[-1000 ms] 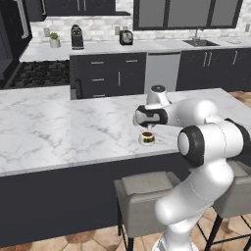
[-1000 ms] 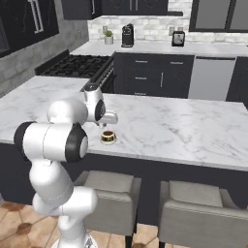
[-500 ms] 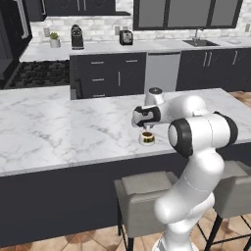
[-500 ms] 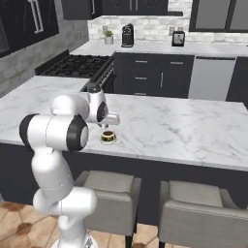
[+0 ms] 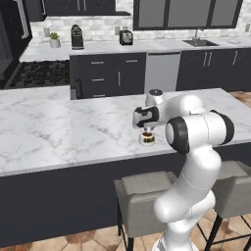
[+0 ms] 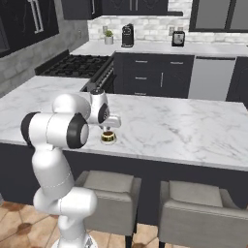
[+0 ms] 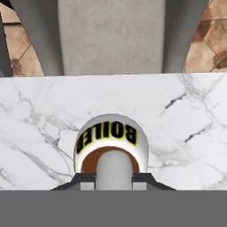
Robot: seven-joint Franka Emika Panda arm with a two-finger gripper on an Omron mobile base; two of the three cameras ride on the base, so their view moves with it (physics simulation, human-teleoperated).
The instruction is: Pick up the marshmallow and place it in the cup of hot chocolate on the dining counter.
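The cup of hot chocolate [image 7: 111, 139] is a squat white cup with black and yellow lettering and a brown surface. It stands near the front edge of the dining counter [image 5: 59, 127]. My gripper [image 7: 113, 178] hangs straight above it, shut on the marshmallow [image 7: 114, 168], a white stubby cylinder that covers part of the brown liquid. From the left base view the gripper [image 5: 146, 128] sits just over the cup [image 5: 146, 139]. The right base view shows the same: gripper [image 6: 107, 129] over cup [image 6: 108, 138] on the counter [image 6: 184, 128].
Two grey stools [image 5: 142, 193] [image 6: 198, 203] stand below the counter's front edge, one right under the cup [image 7: 111, 35]. My own bent arm [image 5: 196, 130] crowds the counter's edge. Dark cabinets, a stove [image 6: 77, 65] and a coffee machine [image 5: 77, 37] line the back wall.
The arm's elbow has swung in closer over the counter's edge. The hand has stayed above the cup, dipping slightly, with the marshmallow still held.
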